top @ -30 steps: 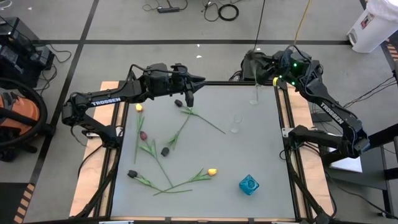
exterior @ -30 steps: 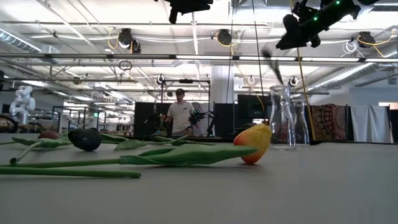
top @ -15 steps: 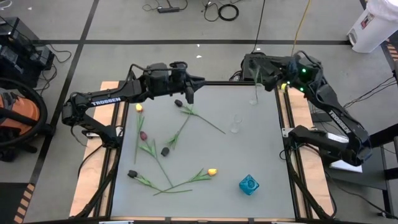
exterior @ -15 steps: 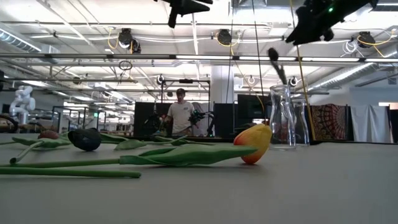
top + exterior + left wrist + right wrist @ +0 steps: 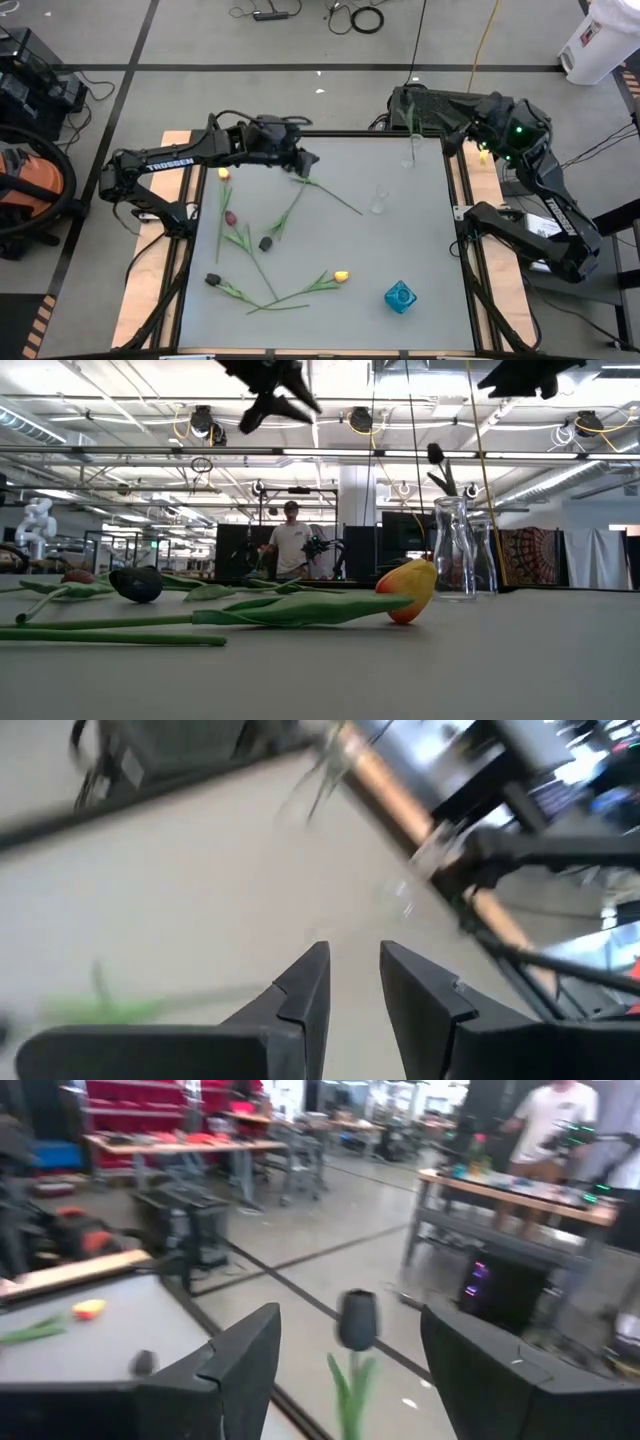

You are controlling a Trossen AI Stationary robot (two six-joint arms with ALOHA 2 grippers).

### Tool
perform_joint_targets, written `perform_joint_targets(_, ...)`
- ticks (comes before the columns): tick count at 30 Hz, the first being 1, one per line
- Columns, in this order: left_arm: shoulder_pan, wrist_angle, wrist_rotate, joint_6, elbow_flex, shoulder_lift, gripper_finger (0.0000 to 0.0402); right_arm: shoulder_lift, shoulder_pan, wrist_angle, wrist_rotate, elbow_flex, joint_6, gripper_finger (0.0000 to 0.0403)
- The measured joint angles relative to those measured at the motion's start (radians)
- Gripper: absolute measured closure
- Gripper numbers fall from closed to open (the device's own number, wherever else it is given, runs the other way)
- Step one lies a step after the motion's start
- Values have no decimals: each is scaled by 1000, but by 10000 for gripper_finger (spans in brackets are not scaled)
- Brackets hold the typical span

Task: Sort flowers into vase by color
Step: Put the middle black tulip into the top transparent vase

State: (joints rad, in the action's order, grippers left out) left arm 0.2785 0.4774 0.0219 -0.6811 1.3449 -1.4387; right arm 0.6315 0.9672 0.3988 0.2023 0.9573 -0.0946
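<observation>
- My right end effector [image 5: 345, 1370] has its fingers wide apart with nothing between them, up off the far right corner of the bench [image 5: 420, 250].
- Just ahead of it a dark tulip [image 5: 357, 1320] stands upright in the tall clear vase [image 5: 409, 152], so I judge that placement finished.
- My left end effector [image 5: 352, 982] has its fingers a narrow gap apart, empty, well above the far left part of the bench.
- Just beside it lies the green stem of a tulip [image 5: 325, 191]; its head is hidden under my wrist.
- Step in hand, as I judge it: left arm going for the next flower. Next move calls for dropping onto that thin stem, closing, and lifting clear.
- Remaining flowers nearer the camera from the left end effector: yellow tulip [image 5: 224, 173], reddish tulip [image 5: 231, 217], dark tulip by the stems [image 5: 265, 243], dark tulip at near left [image 5: 212, 280], yellow tulip near centre [image 5: 341, 275].
- Their stems cross, so a snag is likely.
- Second small clear vase [image 5: 379, 198] mid-bench and a blue vase [image 5: 400, 296] near right, both apparently empty.
- A person [image 5: 291, 540] stands far behind, well apart.
</observation>
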Motion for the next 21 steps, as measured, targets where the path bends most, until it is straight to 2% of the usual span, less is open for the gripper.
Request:
perform_joint_targets(3,-20,97,0,-83,0,0,305,-7,-1,0,42,0,29,170)
perform_joint_targets(17,-229,513,-1,-498,0,-3,304,-2,0,5,69,0,27,170)
perform_joint_targets(21,-278,608,-30,-596,-2,-17,304,-1,0,5,70,0,27,170)
